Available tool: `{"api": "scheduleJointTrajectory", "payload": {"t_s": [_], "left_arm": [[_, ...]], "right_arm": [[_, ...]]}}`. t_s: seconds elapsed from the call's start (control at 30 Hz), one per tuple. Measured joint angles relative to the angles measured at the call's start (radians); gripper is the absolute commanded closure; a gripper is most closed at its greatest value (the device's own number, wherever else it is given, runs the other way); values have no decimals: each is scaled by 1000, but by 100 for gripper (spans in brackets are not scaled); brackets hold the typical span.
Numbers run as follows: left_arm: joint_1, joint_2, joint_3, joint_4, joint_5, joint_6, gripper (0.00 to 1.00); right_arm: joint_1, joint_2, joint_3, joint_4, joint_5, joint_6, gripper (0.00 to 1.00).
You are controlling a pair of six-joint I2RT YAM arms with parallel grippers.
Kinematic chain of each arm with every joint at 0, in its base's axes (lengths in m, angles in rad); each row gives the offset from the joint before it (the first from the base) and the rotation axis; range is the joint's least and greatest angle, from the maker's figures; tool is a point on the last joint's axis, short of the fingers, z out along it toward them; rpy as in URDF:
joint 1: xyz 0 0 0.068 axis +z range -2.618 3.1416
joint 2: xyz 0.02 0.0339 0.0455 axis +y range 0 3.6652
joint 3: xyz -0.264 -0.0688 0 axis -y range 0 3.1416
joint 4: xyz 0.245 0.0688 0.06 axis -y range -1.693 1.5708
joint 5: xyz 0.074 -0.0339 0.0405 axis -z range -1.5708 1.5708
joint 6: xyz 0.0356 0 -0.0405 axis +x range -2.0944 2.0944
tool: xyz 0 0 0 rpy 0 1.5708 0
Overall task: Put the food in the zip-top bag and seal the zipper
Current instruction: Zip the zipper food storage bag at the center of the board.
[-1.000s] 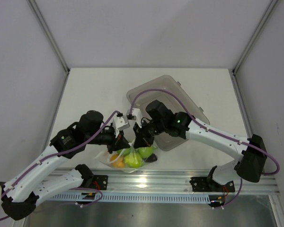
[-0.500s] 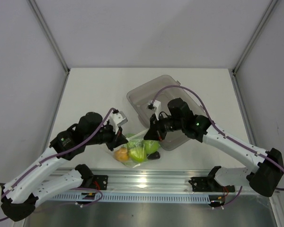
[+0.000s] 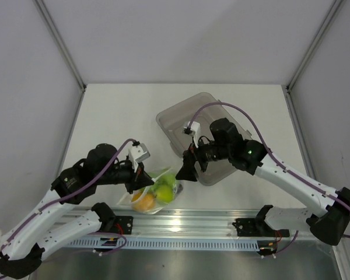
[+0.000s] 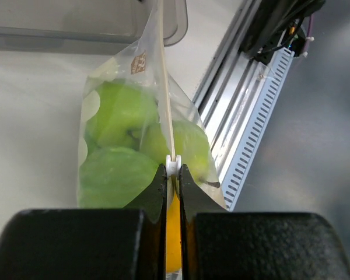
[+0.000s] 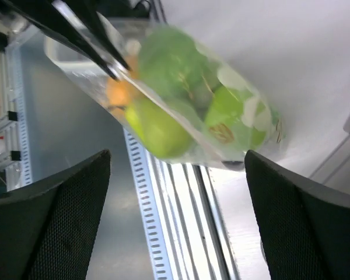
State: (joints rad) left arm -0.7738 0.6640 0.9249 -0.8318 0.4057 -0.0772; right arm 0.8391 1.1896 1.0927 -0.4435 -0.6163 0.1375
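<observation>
Clear zip-top bag point(image 4: 141, 63), packed with green fruit point(image 4: 119, 116) and one orange piece point(image 3: 143, 202), stretches ahead of my left jaws, which pinch its zipper point(image 4: 165, 99) edge.

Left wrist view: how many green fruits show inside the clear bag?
3 green fruits: one upper left, one lower left, one right of the zipper; others may be hidden.
</observation>
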Motion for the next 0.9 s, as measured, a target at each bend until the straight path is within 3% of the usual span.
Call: {"api": "scheduleJointTrajectory", "payload": {"t_s": [0.23, 0.47, 0.73, 0.77, 0.83, 0.9], "left_arm": [[0, 14, 0, -14, 55, 6, 99], [0, 14, 0, -17, 77, 7, 99], [0, 23, 0, -17, 77, 7, 99], [0, 23, 0, -16, 77, 7, 99], [0, 28, 0, -16, 78, 6, 99], [0, 32, 0, -16, 81, 6, 99]], "right_arm": [[39, 90, 229, -69, 10, -93, 1], [71, 208, 257, -144, -22, -175, 7], [135, 224, 256, -180, -60, -200, 27], [145, 224, 256, -180, -59, -199, 34], [162, 227, 256, -180, -58, -200, 38], [170, 233, 256, -178, -55, -200, 53]]}}
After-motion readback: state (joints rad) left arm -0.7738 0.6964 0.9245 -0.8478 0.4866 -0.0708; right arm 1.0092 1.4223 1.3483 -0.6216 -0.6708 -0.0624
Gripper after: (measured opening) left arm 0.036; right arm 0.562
